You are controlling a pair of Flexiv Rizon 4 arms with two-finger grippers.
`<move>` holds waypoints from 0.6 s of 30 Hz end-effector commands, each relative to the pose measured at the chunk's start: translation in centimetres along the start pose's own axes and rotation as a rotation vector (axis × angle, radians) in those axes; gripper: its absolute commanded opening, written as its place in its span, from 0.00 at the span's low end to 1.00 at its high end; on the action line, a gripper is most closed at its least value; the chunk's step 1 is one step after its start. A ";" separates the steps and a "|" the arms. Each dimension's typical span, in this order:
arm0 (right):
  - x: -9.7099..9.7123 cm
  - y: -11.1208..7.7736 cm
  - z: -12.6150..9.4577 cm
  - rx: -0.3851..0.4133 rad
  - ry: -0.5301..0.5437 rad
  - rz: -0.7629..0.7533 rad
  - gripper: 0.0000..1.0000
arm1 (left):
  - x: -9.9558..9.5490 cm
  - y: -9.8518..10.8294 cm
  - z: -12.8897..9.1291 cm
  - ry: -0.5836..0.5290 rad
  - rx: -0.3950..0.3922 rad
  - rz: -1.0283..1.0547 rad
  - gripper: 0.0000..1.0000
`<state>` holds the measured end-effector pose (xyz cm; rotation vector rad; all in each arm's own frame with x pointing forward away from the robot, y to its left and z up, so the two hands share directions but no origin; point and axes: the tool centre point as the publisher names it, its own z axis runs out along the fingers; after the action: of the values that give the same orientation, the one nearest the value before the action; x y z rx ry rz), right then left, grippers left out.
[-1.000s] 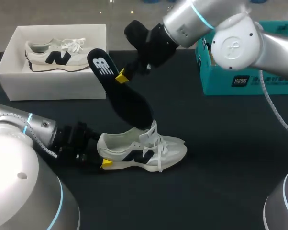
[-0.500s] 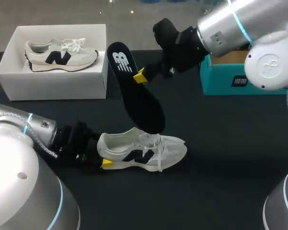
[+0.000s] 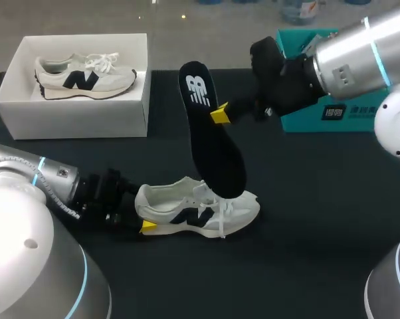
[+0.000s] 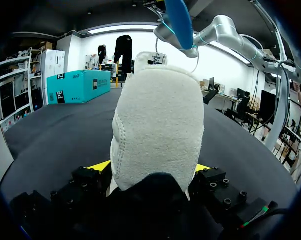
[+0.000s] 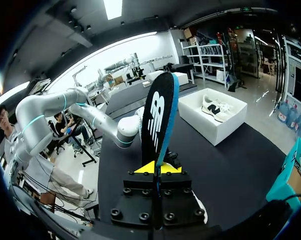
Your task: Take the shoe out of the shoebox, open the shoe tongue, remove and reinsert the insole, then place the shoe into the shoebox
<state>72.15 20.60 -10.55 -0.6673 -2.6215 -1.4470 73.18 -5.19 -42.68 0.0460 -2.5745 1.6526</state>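
**Insole out of the shoe and held aloft; reinsertion and boxing outstanding**

Status. The shoe (image 3: 206, 207) lies on its sole towards the middle of the table (image 3: 319, 199), nearer the front edge, toe pointing to the right edge. It is out of the shoebox (image 3: 80, 123), which stands at the far left corner and holds a second shoe (image 3: 84, 74).

The left gripper (image 4: 150, 170) clamps the shoe's heel, with a yellow tip showing at each side of it. The right gripper (image 5: 156, 169) is closed tight on the edge of the black insole (image 3: 213, 146), its fingers almost together. The insole hangs steeply above the shoe, heel end uppermost.

Assessment. Taking the shoe out and removing the insole appear done. Reinserting the insole and returning the shoe to the shoebox remain.

Not verifiable:
- In the head view the insole's lower end overlaps the shoe's laces and forefoot, so I cannot tell whether it touches the shoe or hangs clear of it.
- How far the tongue is folded back cannot be made out, as laces and insole cover it.
- The heel fills the middle of the left wrist view and hides most of the rest of the shoe.
- A teal box (image 3: 306, 119) at the far right edge is partly behind the right arm.
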 end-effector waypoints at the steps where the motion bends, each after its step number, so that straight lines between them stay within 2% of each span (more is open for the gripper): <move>1: 0.5 -1.5 -1.2 -0.065 -0.017 0.015 0.00 | 0.0 0.1 0.1 0.000 -0.001 0.000 0.00; 5: 0.4 -2.2 -1.7 -0.079 -0.067 0.010 0.00 | 0.0 0.1 0.1 0.000 -0.001 0.000 0.00; 18: 0.4 -2.2 -1.7 -0.079 -0.067 0.010 0.00 | 0.0 0.1 0.1 0.000 -0.001 0.000 0.00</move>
<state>70.73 18.25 -11.02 -0.7466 -2.6206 -1.5490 73.18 -5.19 -42.69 0.0461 -2.5746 1.6526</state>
